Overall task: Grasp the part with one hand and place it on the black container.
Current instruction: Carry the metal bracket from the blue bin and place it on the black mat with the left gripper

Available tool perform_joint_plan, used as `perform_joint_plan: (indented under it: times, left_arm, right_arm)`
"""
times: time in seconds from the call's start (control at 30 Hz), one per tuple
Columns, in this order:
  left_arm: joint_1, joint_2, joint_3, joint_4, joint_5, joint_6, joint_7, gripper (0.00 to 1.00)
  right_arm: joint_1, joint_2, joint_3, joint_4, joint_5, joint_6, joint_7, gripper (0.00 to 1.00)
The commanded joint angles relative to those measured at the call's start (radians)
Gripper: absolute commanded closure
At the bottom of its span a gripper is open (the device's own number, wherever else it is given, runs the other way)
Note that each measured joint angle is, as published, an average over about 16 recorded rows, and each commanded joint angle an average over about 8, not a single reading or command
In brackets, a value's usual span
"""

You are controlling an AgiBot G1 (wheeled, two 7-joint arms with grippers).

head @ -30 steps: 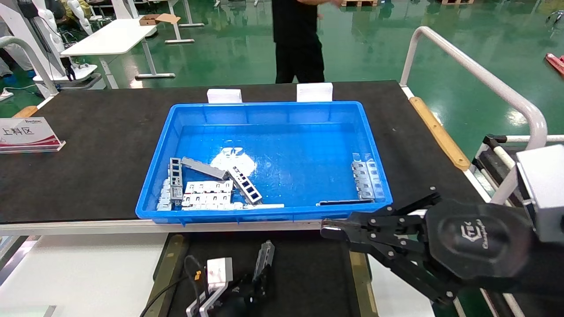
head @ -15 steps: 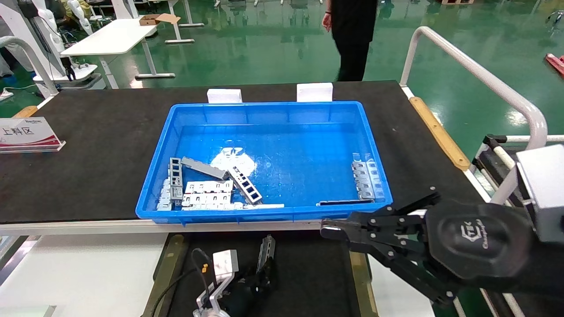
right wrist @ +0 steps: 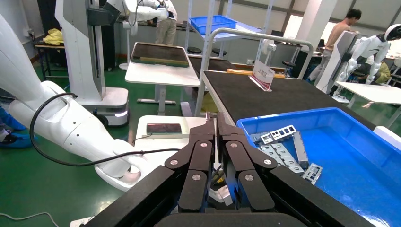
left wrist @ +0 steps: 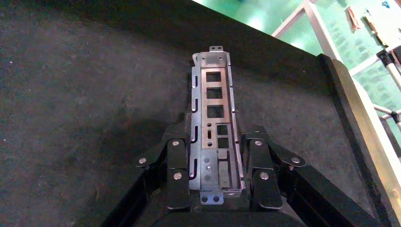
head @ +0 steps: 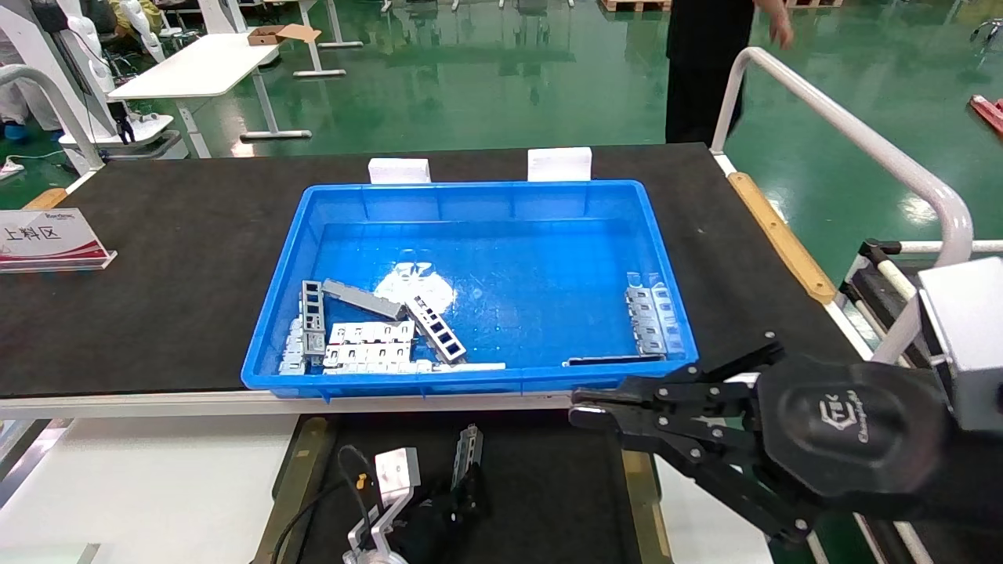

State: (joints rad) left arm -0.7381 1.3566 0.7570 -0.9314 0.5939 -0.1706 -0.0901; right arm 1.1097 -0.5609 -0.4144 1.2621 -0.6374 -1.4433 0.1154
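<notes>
The part, a slim silver-grey channel strip with rectangular cutouts, is held by my left gripper low in the head view, its free end tilted up. The left wrist view shows the part between both black fingers, which press against its side walls. It is over the black container, a matte-black surface edged by tan strips. I cannot tell whether the part touches the surface. My right gripper is shut and empty, parked at the right by the blue bin's front corner.
The blue plastic bin on the black table holds several more metal parts at its left and right. A sign stands at the table's left. A white rail runs along the right. A person stands behind the table.
My left gripper has come down slightly with the part and shifted slightly sideways. The person behind the table has walked to the right. The right arm has not moved.
</notes>
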Motion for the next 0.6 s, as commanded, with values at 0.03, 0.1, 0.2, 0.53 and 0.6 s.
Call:
perform_joint_plan:
  times: [0.03,0.1,0.2,0.53,0.6]
  left_arm:
    - [-0.002,0.0,0.006,0.0,0.006,-0.004,-0.012,0.0]
    - [-0.003,0.0,0.011,-0.001,0.014,-0.006,-0.024,0.0]
    - [-0.004,-0.002,0.017,-0.006,0.033,-0.005,-0.038,0.0]
    - [0.043,-0.056,-0.024,-0.086,0.13,0.067,-0.039,0.0]
    - [0.062,-0.083,-0.043,-0.112,0.144,0.095,-0.036,0.0]
  right_arm:
    - [0.0,0.0,0.0,0.0,0.0,0.0,0.0,0.0]
    - [0.0,0.0,0.0,0.0,0.0,0.0,0.0,0.0]
    - [0.0,0.0,0.0,0.0,0.0,0.0,0.0,0.0]
    - [0.0,0.0,0.0,0.0,0.0,0.0,0.0,0.0]
    - [0.0,0.0,0.0,0.0,0.0,0.0,0.0,0.0]
